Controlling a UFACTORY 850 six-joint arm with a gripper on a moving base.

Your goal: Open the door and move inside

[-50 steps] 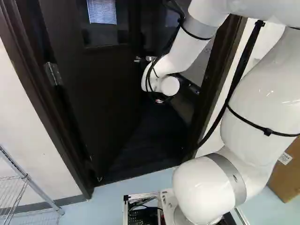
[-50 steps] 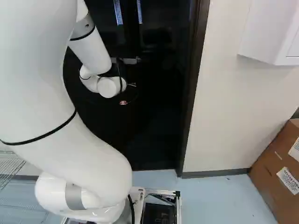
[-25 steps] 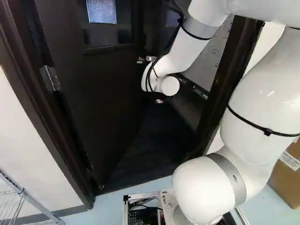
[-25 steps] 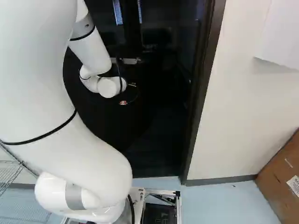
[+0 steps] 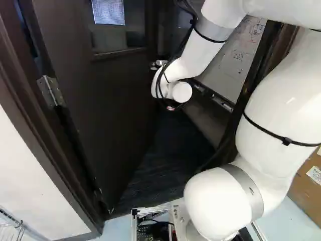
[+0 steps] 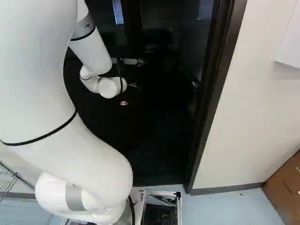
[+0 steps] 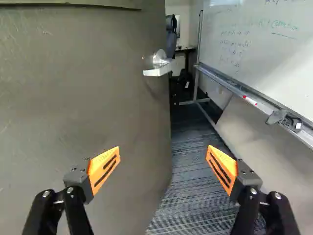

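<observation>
Door (image 5: pixel 113 100), its window (image 5: pixel 111 37) only partly within the left base view.

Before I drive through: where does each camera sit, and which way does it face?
Left base view: behind the arm, to its left, looking ahead and down at the door; the arm stands right of the middle.
Right base view: behind the arm, to its right, looking ahead and down at the door frame; arm left of the middle.
Wrist view: on the wrist, looking past the open fingers at the handle.
Shared: left base and wrist views both show the whiteboard.
</observation>
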